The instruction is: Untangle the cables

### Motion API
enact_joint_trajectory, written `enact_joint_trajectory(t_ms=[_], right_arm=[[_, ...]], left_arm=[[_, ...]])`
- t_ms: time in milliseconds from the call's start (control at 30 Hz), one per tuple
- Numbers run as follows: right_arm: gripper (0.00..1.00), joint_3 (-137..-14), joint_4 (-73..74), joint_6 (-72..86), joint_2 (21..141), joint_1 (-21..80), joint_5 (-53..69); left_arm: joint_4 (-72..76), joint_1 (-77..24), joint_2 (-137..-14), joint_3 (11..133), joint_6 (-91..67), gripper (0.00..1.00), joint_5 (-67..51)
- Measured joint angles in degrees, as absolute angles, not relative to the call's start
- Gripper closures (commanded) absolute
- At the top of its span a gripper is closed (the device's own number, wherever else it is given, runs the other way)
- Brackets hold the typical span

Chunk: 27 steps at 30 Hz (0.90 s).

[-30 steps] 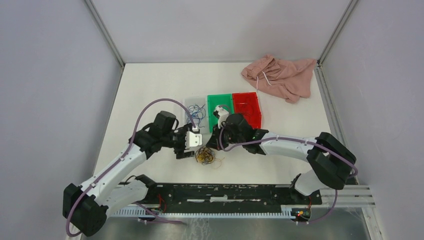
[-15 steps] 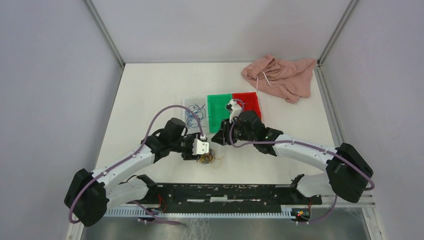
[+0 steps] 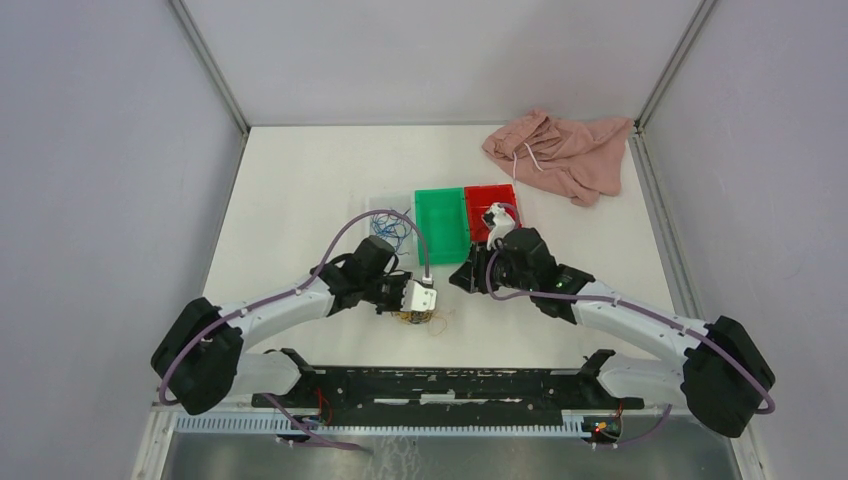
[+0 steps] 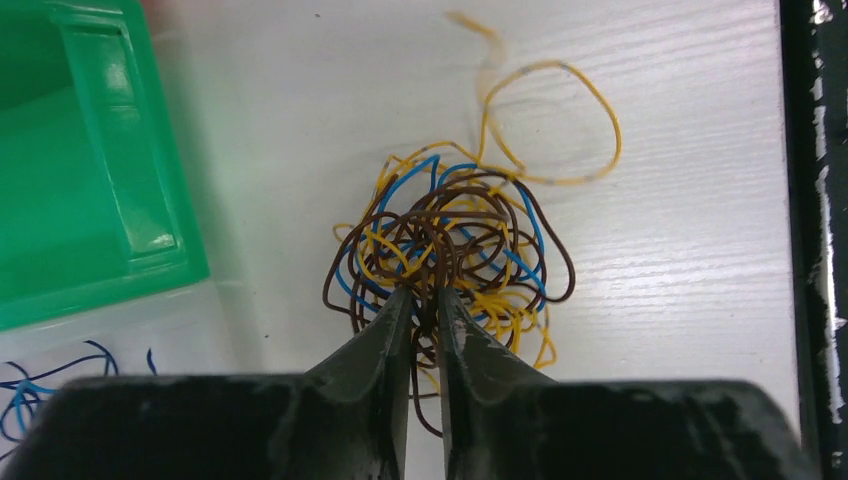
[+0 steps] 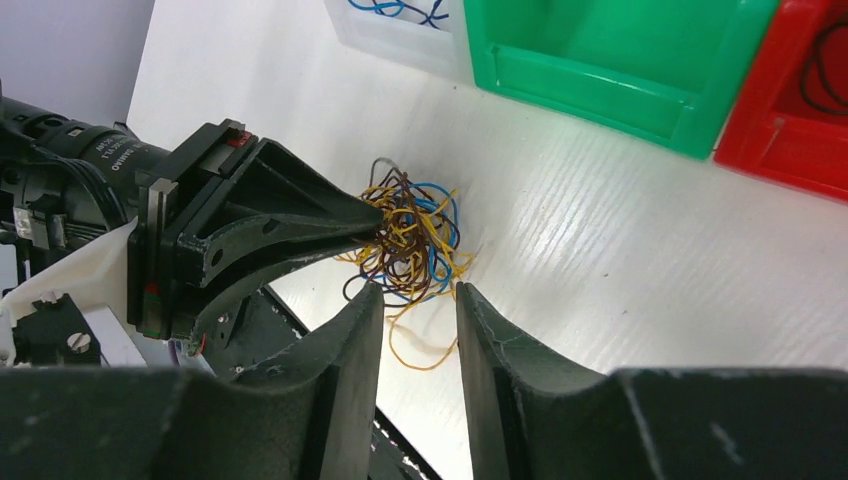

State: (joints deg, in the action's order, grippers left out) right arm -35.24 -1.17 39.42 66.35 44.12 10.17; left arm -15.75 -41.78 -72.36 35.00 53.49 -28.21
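Several strands of the cable tangle point(image 4: 450, 250), lying on the table point(image 4: 680, 150) beside the green bin point(image 4: 80, 150), sit pinched in my nearly shut left claw point(image 4: 422, 300) while my right claw point(image 5: 418, 300) hovers half-open and empty; tugging could tighten the knots.

clump of thin wire cables point(image 4: 450, 250): yellow-orange, blue, dark brown-red. green plastic bin point(image 3: 441, 222), red plastic bin point(image 3: 480, 200), pink crumpled cloth point(image 3: 560, 150), white wood-grain worktop point(image 3: 300, 180).

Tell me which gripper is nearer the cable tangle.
Left. The left gripper pinches strands at the edge of the tangle. The right gripper is open and apart from it, off to its right in the top view.
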Motion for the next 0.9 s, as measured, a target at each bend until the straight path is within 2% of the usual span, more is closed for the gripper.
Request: enact_joint_trajectory(t_ms=[67, 333, 667, 900], right_arm=[[0.63, -35.0, -1.0, 39.4, 65.5, 43.5, 10.3], [0.64, -34.3, -0.8, 39.4, 62.6, 39.9, 11.3], [0.46, -32.1, -5.6, 39.0, 62.0, 38.0, 17.0], [0.43, -30.9, -17.2, 41.6, 62.0, 38.0, 25.2]], left_arm=[[-15.8, -41.8, -72.3, 35.1, 53.5, 0.96, -27.9], [-19.5, -41.8, -64.7, 37.4, 50.2, 0.97, -28.3], [-19.6, -41.8, -53.8, 48.1, 43.7, 0.97, -32.9], [-18.4, -41.9, -53.2, 49.6, 36.7, 0.97, -33.2]])
